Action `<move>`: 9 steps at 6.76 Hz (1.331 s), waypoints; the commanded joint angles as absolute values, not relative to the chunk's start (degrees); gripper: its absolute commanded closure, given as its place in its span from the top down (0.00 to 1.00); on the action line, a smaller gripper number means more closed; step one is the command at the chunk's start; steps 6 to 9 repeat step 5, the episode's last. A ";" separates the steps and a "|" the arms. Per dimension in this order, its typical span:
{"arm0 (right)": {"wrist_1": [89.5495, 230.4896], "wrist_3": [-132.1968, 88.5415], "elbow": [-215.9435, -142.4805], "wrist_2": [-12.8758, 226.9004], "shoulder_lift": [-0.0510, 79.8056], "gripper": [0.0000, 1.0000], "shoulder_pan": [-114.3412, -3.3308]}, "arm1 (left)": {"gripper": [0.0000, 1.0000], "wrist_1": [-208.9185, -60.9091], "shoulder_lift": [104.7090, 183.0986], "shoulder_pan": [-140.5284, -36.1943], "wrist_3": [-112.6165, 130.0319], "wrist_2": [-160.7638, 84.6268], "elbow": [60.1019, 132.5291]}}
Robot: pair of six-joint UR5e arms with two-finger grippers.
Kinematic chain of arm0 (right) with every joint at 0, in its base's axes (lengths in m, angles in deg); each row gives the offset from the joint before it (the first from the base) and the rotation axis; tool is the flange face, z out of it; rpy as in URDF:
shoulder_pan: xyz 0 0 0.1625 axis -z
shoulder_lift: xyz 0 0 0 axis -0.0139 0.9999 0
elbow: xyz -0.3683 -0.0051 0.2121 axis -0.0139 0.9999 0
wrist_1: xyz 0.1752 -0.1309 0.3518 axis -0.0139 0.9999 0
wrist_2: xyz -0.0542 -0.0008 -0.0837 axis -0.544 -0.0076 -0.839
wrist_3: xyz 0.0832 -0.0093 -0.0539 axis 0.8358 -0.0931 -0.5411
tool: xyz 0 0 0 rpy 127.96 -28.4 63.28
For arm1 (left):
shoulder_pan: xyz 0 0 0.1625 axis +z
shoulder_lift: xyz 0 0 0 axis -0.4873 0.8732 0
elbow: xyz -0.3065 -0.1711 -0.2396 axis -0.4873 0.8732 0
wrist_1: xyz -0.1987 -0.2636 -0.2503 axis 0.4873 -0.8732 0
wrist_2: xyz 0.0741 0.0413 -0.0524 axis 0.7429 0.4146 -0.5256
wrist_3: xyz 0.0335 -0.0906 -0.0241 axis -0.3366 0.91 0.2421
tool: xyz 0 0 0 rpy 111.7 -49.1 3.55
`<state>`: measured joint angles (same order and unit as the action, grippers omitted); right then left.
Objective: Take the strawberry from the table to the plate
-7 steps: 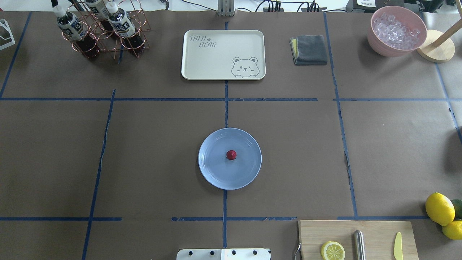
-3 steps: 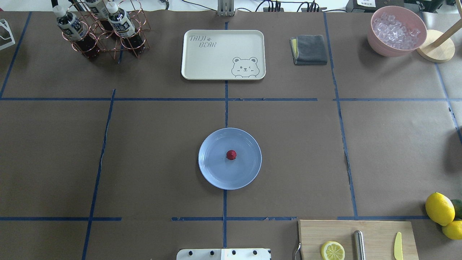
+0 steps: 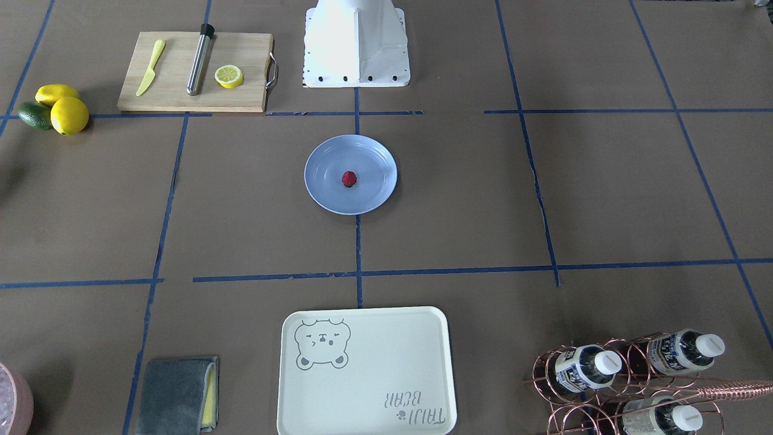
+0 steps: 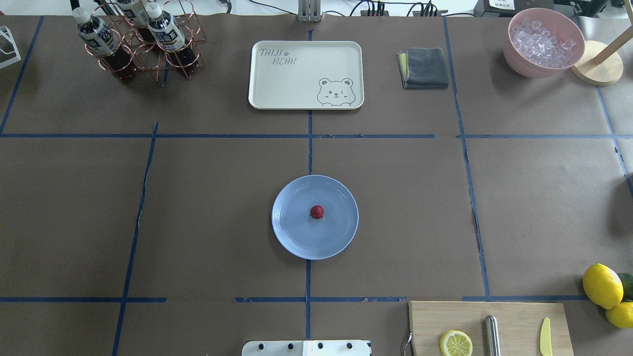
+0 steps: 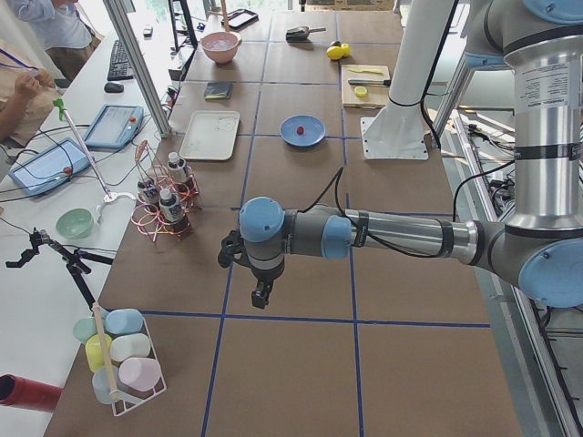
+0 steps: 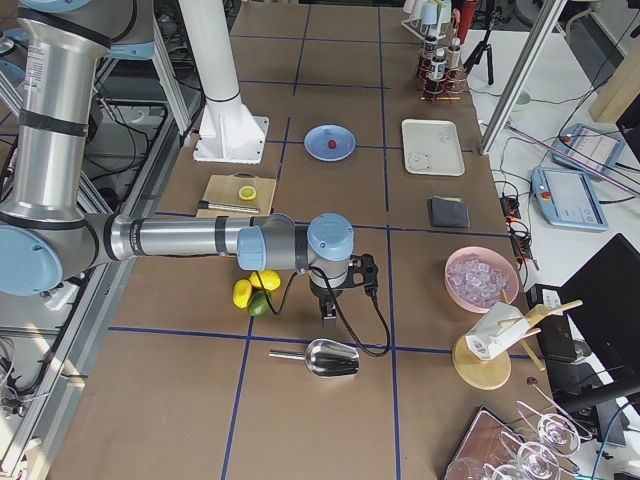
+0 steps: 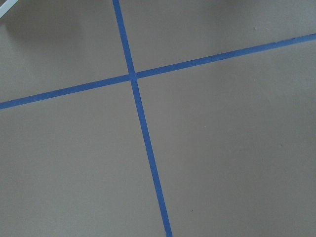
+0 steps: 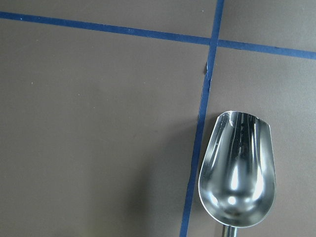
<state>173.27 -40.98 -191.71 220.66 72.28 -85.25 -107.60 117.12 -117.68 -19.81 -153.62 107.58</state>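
The small red strawberry (image 4: 317, 212) (image 3: 349, 179) lies in the middle of the light-blue plate (image 4: 295, 243) (image 3: 319, 194), which rests at the centre of the brown table (image 4: 217, 198). Both arms are far from it. My left gripper (image 5: 261, 296) hangs over bare table nearer me than the bottle rack, seen only in the exterior left view. The exterior right view shows my right gripper (image 6: 328, 312), which hovers near the lemons and a metal scoop. I cannot tell whether either is open or shut.
A cream bear tray (image 4: 305, 74), a grey cloth (image 4: 424, 67), a copper bottle rack (image 4: 141, 39) and a pink ice bowl (image 4: 543, 42) line the far side. A cutting board (image 4: 489, 329) and lemons (image 4: 602, 286) sit near right. A steel scoop (image 8: 237, 170) lies under the right wrist.
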 commanded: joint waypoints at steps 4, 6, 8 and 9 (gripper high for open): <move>173.27 -40.70 -191.69 220.75 72.20 1.00 -85.25 | 1.00 -107.76 117.28 -117.94 -22.02 -153.47 107.56; 173.27 -40.70 -191.69 220.75 72.20 1.00 -85.25 | 1.00 -107.58 117.63 -117.94 -21.93 -153.56 107.39; 173.27 -40.70 -191.69 220.75 72.20 1.00 -85.25 | 1.00 -107.58 117.63 -117.94 -21.93 -153.56 107.39; 173.27 -40.70 -191.69 220.75 72.20 1.00 -85.25 | 1.00 -107.58 117.63 -117.94 -21.93 -153.56 107.39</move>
